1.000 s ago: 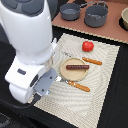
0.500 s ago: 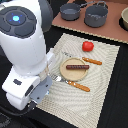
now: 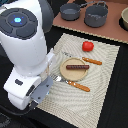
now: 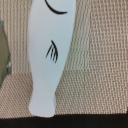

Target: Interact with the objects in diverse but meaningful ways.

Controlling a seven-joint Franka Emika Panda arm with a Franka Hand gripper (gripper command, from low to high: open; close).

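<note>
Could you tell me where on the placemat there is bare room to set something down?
The placemat is bare along the exterior view's right edge, beyond the orange-handled knife, and below the fork. It is crowded around the plate holding the sausage, with the tomato above. The arm covers the left side.

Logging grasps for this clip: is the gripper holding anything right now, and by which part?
Cannot be told. The arm hides the gripper in the exterior view; the wrist view shows only a white flat piece and, at the left edge, part of a greenish object over the woven placemat, no fingers.
</note>
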